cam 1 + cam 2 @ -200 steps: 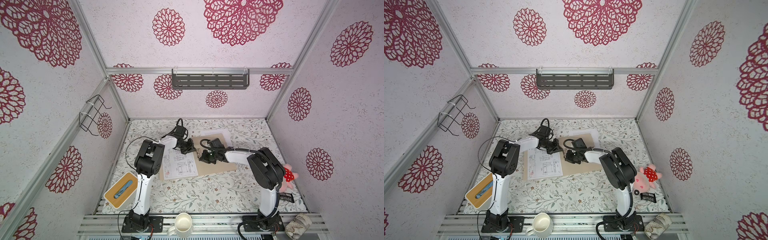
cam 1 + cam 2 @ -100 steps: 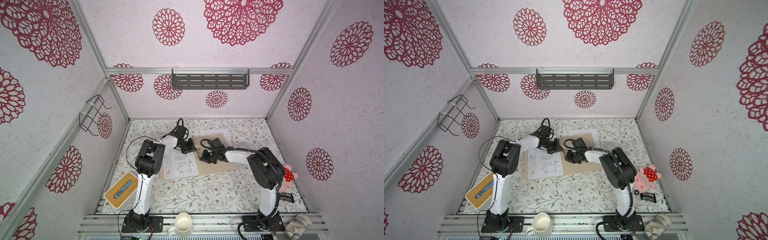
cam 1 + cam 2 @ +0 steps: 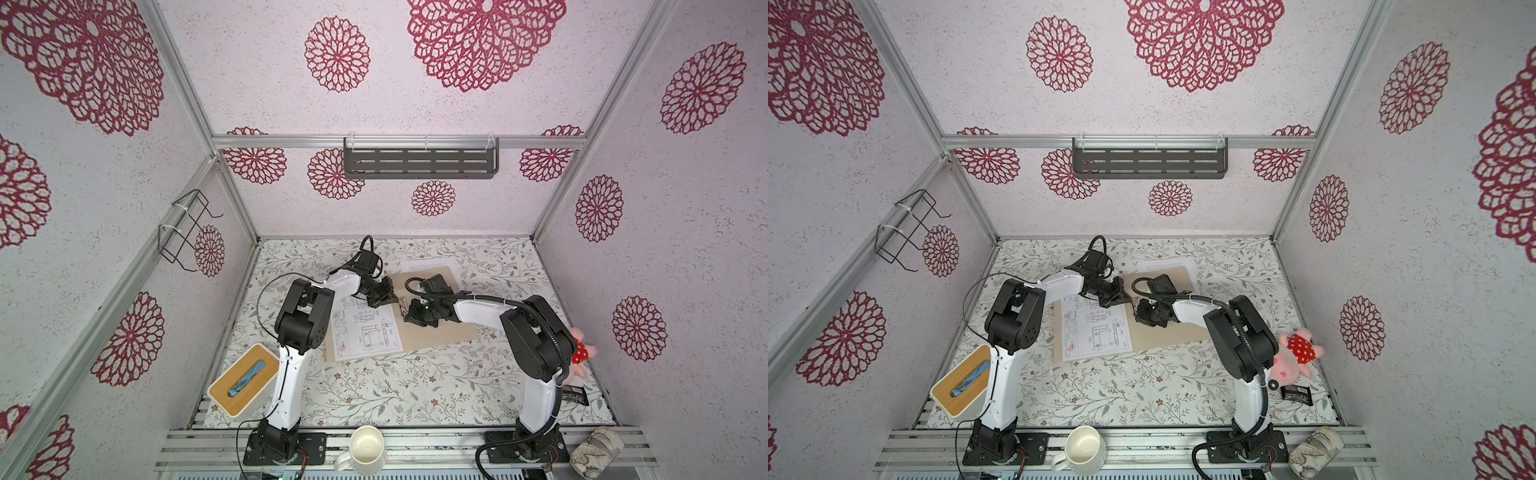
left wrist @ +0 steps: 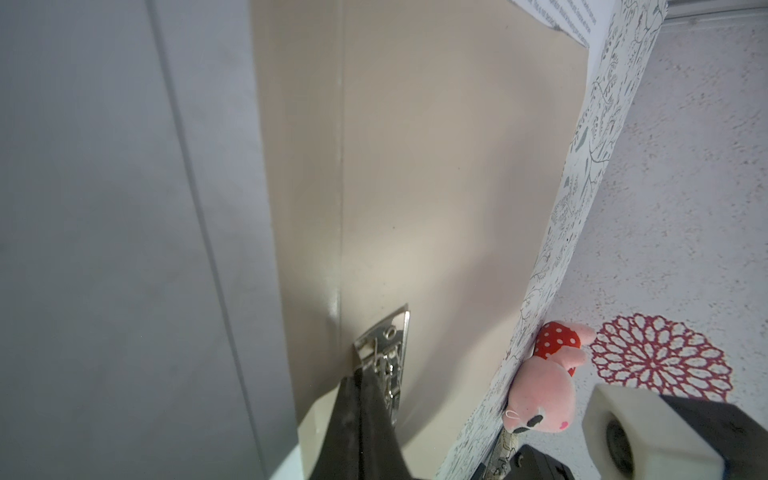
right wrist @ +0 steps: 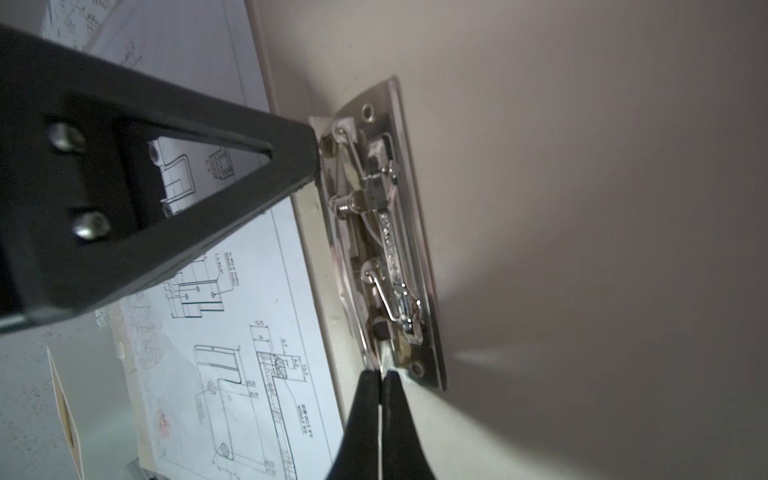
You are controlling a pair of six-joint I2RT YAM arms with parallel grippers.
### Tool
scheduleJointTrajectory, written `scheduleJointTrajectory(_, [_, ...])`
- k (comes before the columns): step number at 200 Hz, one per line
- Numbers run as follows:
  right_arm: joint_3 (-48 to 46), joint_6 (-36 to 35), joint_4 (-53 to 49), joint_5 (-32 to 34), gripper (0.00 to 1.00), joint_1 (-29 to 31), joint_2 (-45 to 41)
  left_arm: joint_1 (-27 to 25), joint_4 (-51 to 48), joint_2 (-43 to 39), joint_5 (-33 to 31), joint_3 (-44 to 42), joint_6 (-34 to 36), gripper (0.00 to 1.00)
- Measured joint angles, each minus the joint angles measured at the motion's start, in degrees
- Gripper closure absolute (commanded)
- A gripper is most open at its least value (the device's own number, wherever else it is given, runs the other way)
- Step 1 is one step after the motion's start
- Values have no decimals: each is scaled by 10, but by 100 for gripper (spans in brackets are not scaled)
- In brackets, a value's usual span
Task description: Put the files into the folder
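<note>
beige folder, white black-lined sheet, floral table cover, red-rosette walls

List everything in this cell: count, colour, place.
folder: one, beige, open flat mid-table
drawing sheet: one, white, on the folder's left half
text sheet: one, white, past the folder's far edge
metal clip: one, silver, inside the folder
tissue box: one, white and bamboo, front left
mug: one, white, front rail
plush toy: one, pink, right edge
packet: one, black, beside the plush toy
roll: one, patterned, front right rail
shelf: one, dark grey, back wall
wire rack: one, black, left wall
left gripper: one, black, shut, at the clip
right gripper: one, black, shut, at the clip's other end
</note>
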Motion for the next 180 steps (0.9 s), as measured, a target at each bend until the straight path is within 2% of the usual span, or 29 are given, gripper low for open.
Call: scheduleJointTrajectory(180, [16,-37,-26,-3,100,-22,8,-1,2,9,1,11,6,96])
